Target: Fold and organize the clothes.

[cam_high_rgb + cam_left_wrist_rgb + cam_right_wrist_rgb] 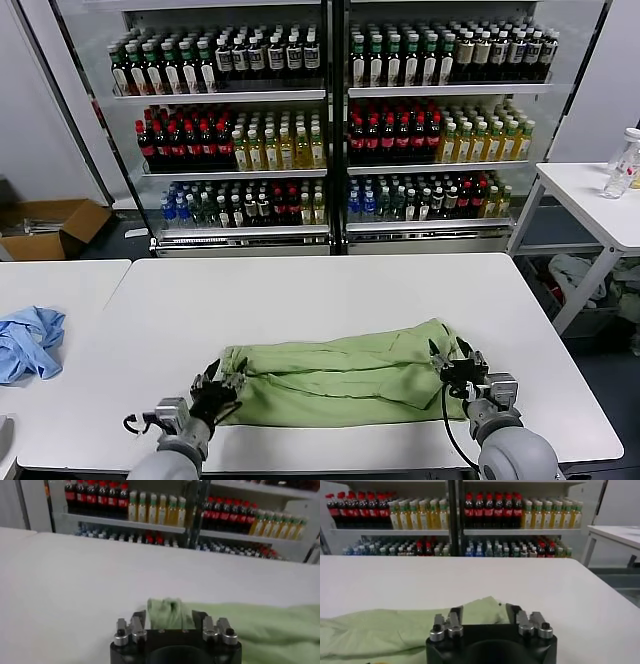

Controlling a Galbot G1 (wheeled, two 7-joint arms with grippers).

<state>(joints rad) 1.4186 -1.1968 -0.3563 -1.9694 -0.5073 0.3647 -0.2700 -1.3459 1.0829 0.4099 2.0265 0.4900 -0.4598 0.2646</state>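
The worktop [330, 290] is broad and white, and the far half beyond the cloth is bare. The green shirt [345, 378] lies near its front edge as a wide folded band, running left to right. A fold looks just laid. The left tool [218, 385] sits at the shirt's left end and the right tool [457, 363] at its right end, both released and spread, fabric lying between the fingers rather than pinched. Next likely calls for lifting clear, then regripping for a crosswise fold. Room is open ahead; the front edge is close. A blue cloth [28, 342] lies well apart to the left.
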